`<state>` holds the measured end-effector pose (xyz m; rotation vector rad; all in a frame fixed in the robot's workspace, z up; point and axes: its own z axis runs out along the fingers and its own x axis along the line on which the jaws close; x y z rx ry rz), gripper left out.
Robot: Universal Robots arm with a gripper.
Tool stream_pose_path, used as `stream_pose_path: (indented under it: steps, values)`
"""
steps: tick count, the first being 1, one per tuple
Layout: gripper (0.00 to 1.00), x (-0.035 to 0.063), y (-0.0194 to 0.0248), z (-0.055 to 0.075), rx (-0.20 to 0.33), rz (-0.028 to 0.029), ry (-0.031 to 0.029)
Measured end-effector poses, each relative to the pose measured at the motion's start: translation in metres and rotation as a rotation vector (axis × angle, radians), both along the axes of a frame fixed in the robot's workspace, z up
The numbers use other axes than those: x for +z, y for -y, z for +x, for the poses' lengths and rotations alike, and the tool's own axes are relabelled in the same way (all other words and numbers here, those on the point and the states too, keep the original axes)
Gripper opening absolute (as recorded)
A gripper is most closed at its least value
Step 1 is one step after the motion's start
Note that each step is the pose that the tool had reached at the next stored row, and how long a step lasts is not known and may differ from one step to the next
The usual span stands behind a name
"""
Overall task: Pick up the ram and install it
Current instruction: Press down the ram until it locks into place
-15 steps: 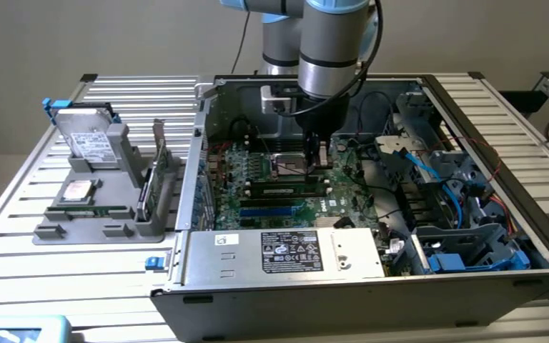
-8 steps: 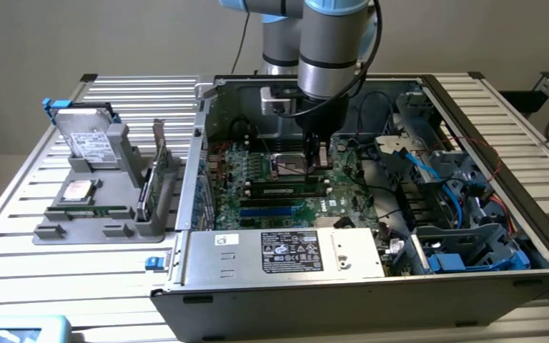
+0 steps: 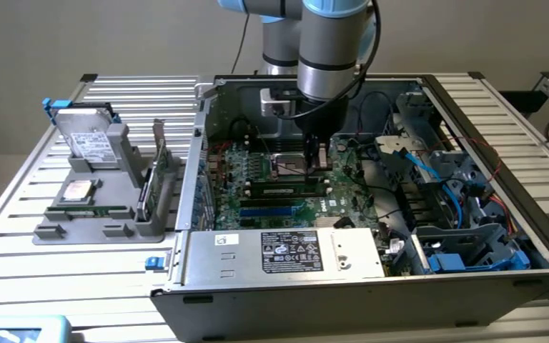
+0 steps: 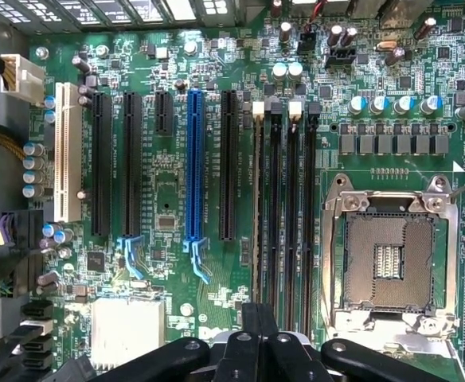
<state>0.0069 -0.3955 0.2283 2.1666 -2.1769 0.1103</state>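
Though closed, tool (image 4: 259, 318) over green motherboard (image 4: 169, 199).

The arm (image 3: 324, 43) is cut off by the exterior view's top edge and hides part of the motherboard (image 3: 274, 179) behind it. In the wrist view, the gripper (image 4: 256, 350) runs off the picture's edge.

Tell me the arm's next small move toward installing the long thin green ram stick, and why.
Probably lift straight up out of the open metal computer case. The black gripper hangs shut and empty over the green motherboard, while the long thin green ram stick lies on the grey tray at the exterior view's left.
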Motion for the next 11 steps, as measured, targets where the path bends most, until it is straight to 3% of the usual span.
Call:
stream_pose_path:
  steps: [11]
  values:
    - [0.11, -0.0028, 0.0000, -0.0004, 0.000, -0.0002, 0.0000]
